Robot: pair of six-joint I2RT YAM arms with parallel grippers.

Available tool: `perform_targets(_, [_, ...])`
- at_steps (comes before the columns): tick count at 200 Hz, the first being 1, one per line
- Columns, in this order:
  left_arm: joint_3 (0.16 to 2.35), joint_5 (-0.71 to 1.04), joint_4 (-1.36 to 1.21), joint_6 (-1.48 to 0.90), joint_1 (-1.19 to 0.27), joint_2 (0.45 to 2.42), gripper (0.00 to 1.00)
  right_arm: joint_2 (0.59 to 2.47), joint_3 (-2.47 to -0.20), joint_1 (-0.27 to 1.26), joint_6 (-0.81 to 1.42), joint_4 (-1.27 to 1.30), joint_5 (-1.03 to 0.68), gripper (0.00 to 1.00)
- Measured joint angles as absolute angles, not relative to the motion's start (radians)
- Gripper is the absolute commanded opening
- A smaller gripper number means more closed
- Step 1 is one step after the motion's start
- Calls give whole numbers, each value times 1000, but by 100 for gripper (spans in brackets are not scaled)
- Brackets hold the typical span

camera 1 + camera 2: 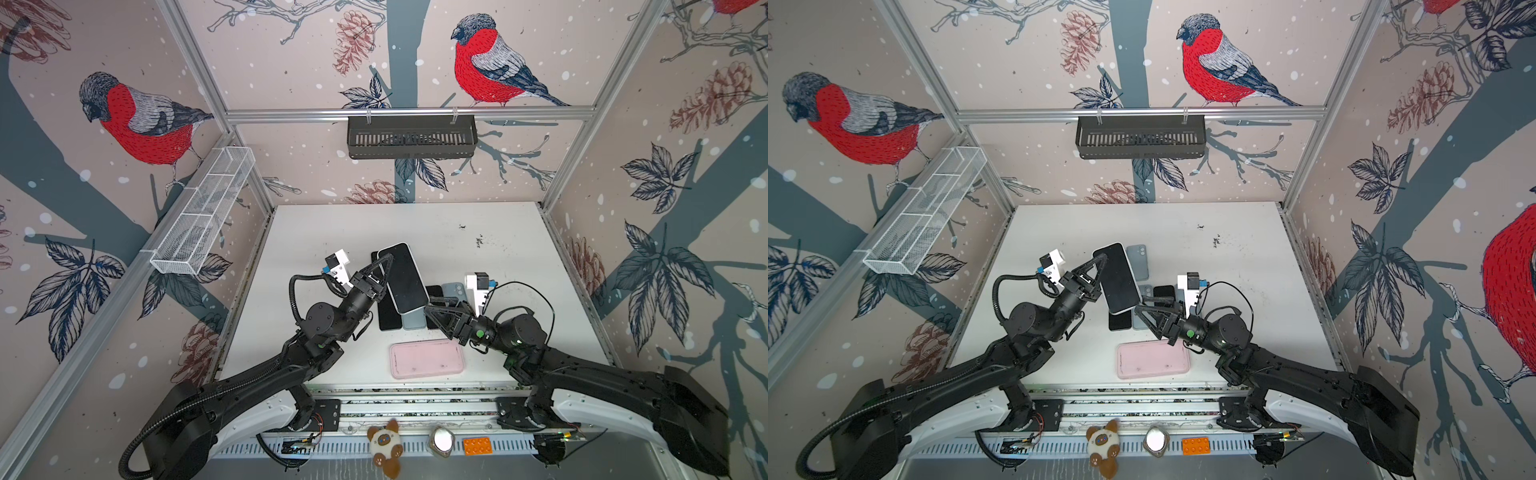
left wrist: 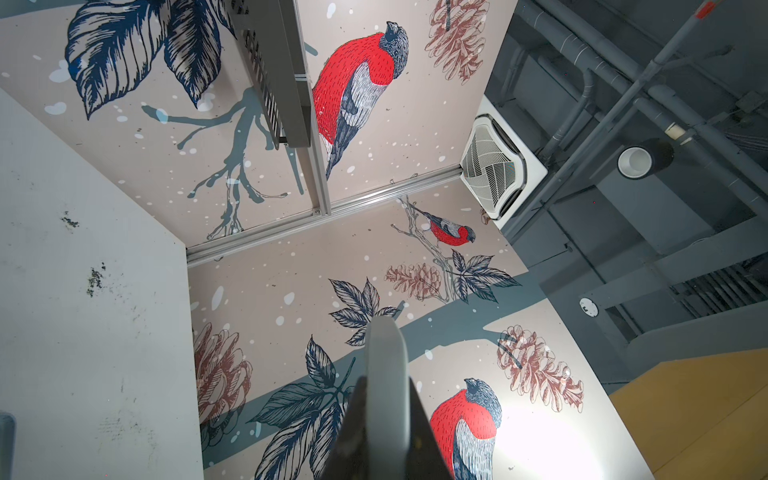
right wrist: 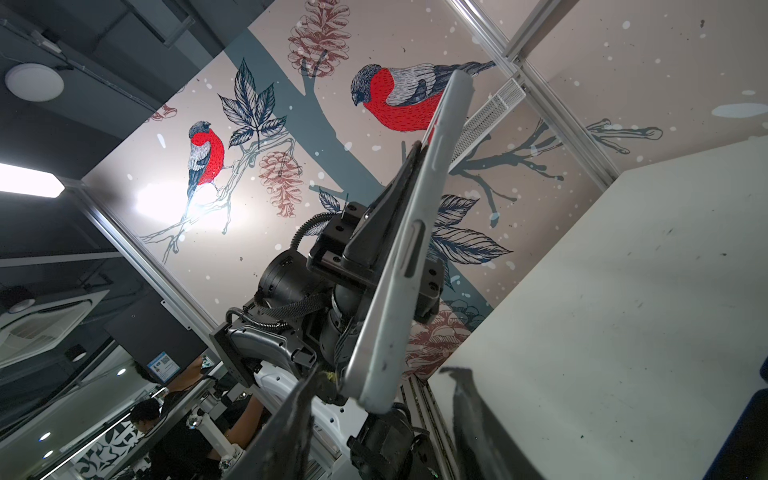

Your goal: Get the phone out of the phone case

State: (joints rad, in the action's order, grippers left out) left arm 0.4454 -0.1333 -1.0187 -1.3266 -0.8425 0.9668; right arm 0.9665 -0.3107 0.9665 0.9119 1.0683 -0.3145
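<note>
1. While my left gripper [image 1: 386,270] is clamped on the phone [image 1: 405,278], it grips one long edge and holds the phone clear of the table [image 1: 353,232], tilted, with the dark screen facing up in both top views.
2. In the left wrist view the phone's pale edge [image 2: 384,395] runs out between my two dark fingers [image 2: 345,440], one on each face.
3. My right gripper [image 1: 428,309] sits at the phone's near end. Its jaws stand apart and are not clamped.
4. In the right wrist view the phone's lower corner [image 3: 374,395] lies between my right fingers [image 3: 291,424]. One finger is close against that corner, and I cannot tell whether it touches. The opposite finger stands clear of the phone.
5. A pink phone case [image 1: 427,358] lies flat on the table near the front edge, apart from the phone and just beside my right gripper's wrist.
6. Other handsets lie flat on the table under the raised phone, side by side: a dark handset [image 1: 390,318] and a grey-blue handset [image 1: 415,321]
</note>
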Motion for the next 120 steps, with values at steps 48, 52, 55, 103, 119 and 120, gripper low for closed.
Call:
perform_targets(48, [445,-143,-1030,-1325,-850,967,0,975,-288,948,915,1079,-316,53])
perform_targets(52, [445,-144,-1034,-1325,-850,967,0,977,-287,947,916,1079,-315,53])
perform_targets(55, [444,-144,-1036,-1325,-851,967,0,978,-287,947,916,1079,-315,53])
perform_targets(103, [444,-157,-1060,-1323,-861,980,0,987,-282,924,928,1105,-326,53])
perform_targets(119, [444,-156,-1071,-1322,-866,988,0,987,-282,915,939,1108,-326,53])
perform_targets(120, [444,-156,-1072,-1322,-866,989,0,987,-282,915,939,1108,-326,53])
